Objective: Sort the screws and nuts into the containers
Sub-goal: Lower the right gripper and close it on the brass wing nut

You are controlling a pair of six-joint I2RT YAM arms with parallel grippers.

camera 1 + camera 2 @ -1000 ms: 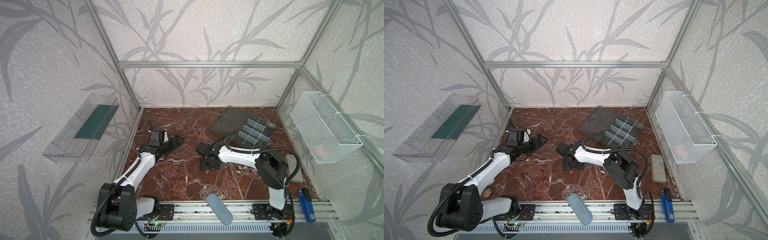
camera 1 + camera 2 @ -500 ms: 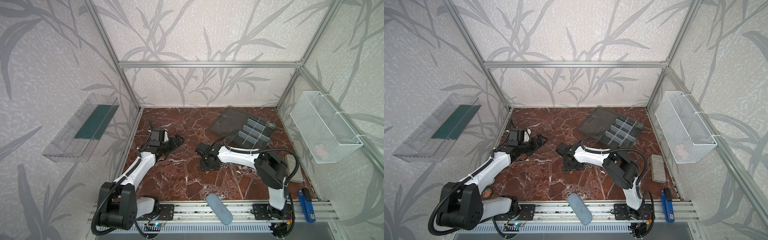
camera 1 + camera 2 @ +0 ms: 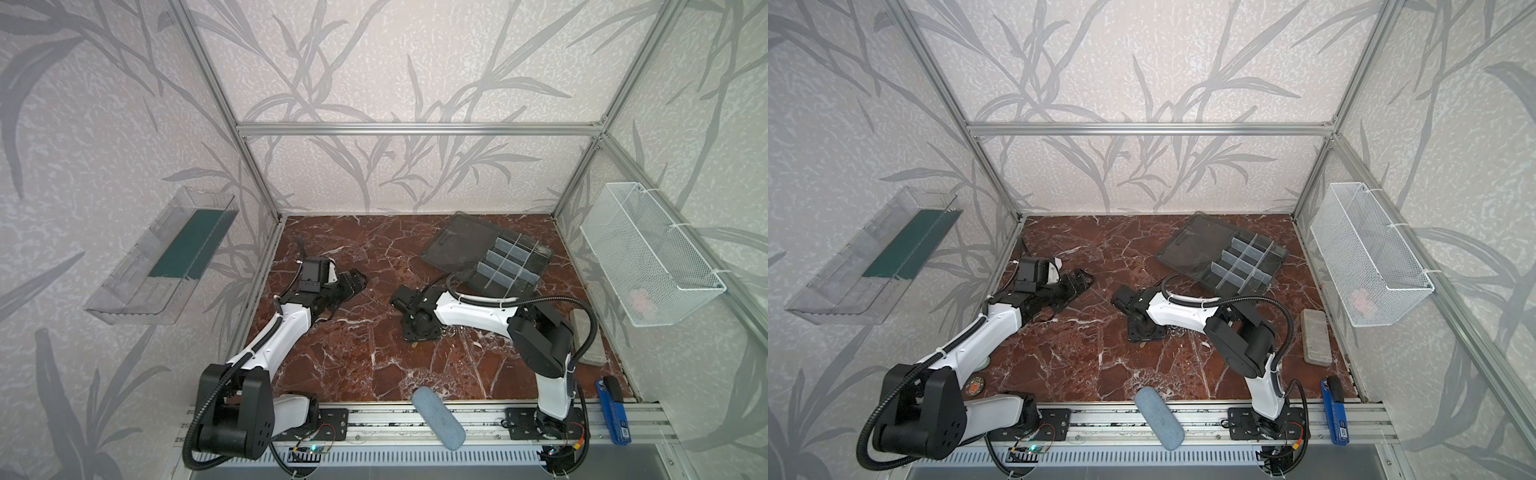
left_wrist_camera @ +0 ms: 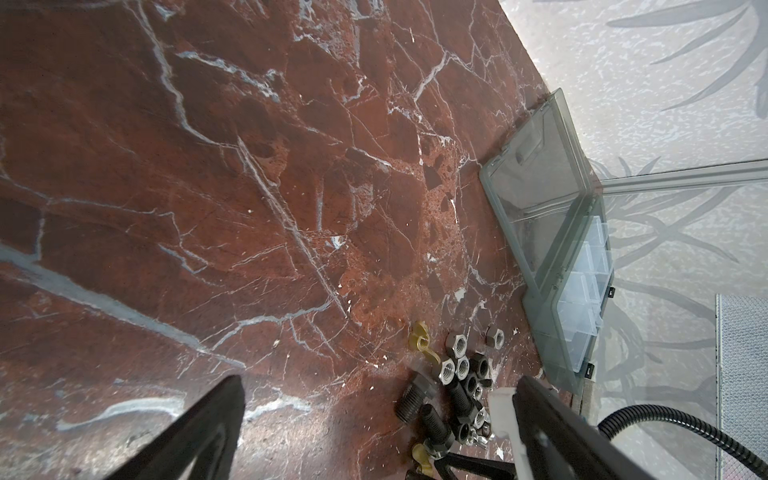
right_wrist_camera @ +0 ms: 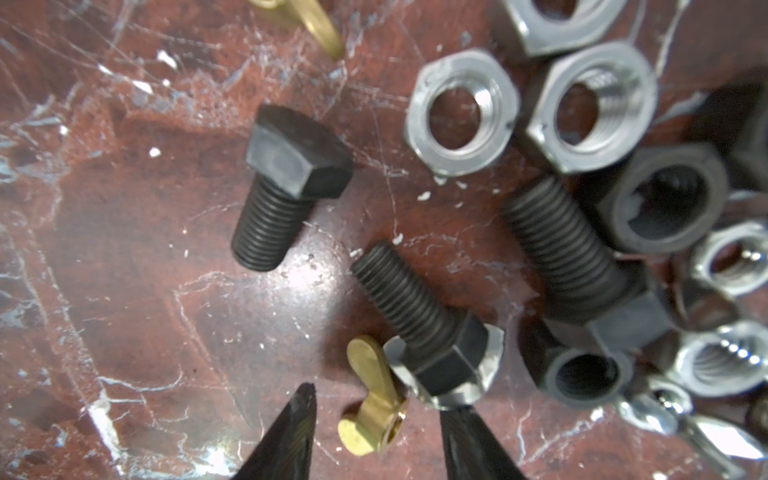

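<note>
In the right wrist view several black screws [image 5: 291, 183] [image 5: 415, 307] lie loose on the red marble floor, beside silver nuts [image 5: 461, 112] and black nuts [image 5: 669, 199]. My right gripper [image 5: 380, 401] points down over this pile and is open. A small brass wing piece [image 5: 374, 399] lies between its fingertips [image 5: 305, 399], clear of both. In both top views the right gripper [image 3: 419, 332] [image 3: 1144, 330] hides most of the pile. My left gripper [image 4: 380, 382] [image 3: 353, 282] hovers wide open and empty, left of the pile [image 4: 461, 386]. The containers [image 3: 505, 259] [image 3: 1246, 264] sit at back right with the lid open.
A white mesh basket [image 3: 648, 257] hangs on the right wall and a clear tray [image 3: 166, 257] on the left wall. A grey block [image 3: 586, 336] and a blue tool [image 3: 613, 409] lie at the right front. A blue-grey oblong case [image 3: 438, 417] rests on the front rail.
The right arm's wrist has shifted slightly over the pile. The left arm has stayed where it was.
</note>
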